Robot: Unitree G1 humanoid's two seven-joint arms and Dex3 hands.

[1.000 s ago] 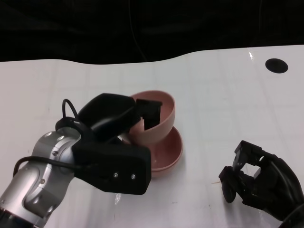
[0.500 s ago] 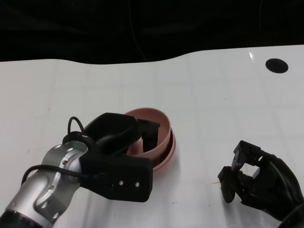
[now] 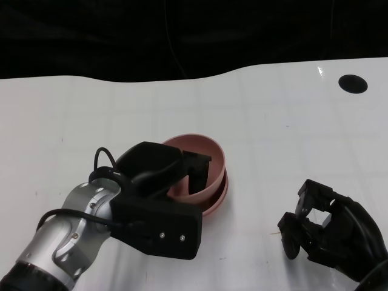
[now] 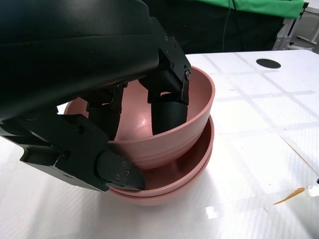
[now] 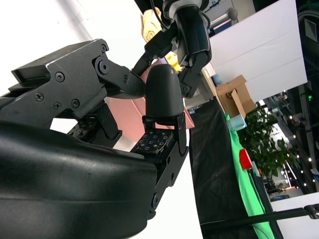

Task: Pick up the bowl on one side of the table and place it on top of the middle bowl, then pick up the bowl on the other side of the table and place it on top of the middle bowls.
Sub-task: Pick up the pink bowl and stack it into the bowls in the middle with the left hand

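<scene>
Head view, lower right of frame: the right hand (image 3: 327,233) hovers above the white table (image 3: 291,127) with fingers curled in on nothing, well apart from the bowls. Lower left to centre, the left hand (image 3: 163,194) grips the rim of the top pink plastic bowl (image 3: 209,160), fingers inside and thumb outside. That bowl sits tilted in the stack of pink bowls beneath (image 3: 217,197), at mid-frame; the round rims have no long axis. Judged from this, the left hand needs only to release and lift out.

Left wrist view shows what the head view hides: the fingers (image 4: 167,107) pressed against the inner wall, and two rims below (image 4: 199,164).
</scene>
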